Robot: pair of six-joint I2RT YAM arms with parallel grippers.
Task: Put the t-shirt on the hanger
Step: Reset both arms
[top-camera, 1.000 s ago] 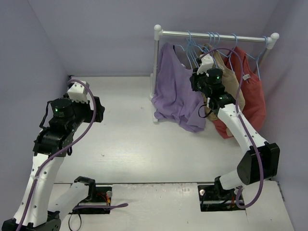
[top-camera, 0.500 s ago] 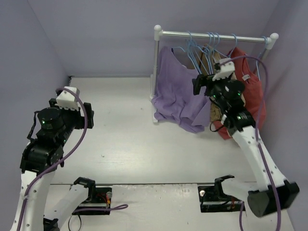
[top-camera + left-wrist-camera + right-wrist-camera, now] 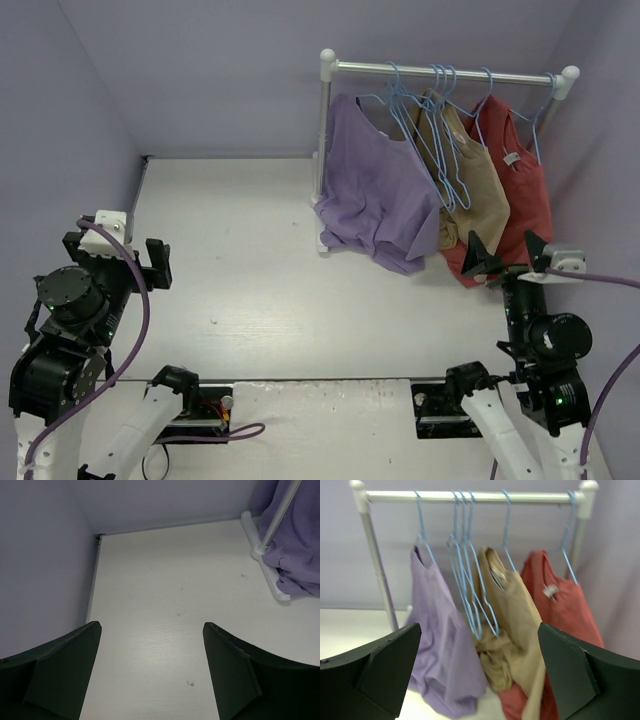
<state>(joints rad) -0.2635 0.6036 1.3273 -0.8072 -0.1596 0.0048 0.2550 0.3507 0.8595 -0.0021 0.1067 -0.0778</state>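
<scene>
In the top external view, the lavender t-shirt (image 3: 372, 190) hangs in the upper middle of the frame from a light-blue hanger (image 3: 384, 104), whose hook sits over the left part of the white rail (image 3: 445, 72). To its right hang a tan shirt (image 3: 478, 180) and a red shirt (image 3: 525, 195). The left end effector (image 3: 118, 258) sits at the lower left, over the white table (image 3: 250, 280), its fingers spread apart and holding nothing. The right end effector (image 3: 505, 255) sits at the lower right, just below the hem of the red shirt, its fingers also wide apart and empty.

In the left wrist view, the left end effector (image 3: 152, 626) shows two dark fingers well apart at the bottom, with bare table between them. The t-shirt (image 3: 295, 555) fills the upper right corner, draping over the rack's foot (image 3: 267, 572).

In the right wrist view, the right end effector (image 3: 479, 627) is spread wide at the bottom corners. The t-shirt (image 3: 440, 630) hangs left of centre on the hanger (image 3: 422, 535), beside a bunch of bare hangers (image 3: 467, 580), then the tan shirt (image 3: 515, 610) and the red shirt (image 3: 565, 605), all under the rail (image 3: 470, 496).
</scene>
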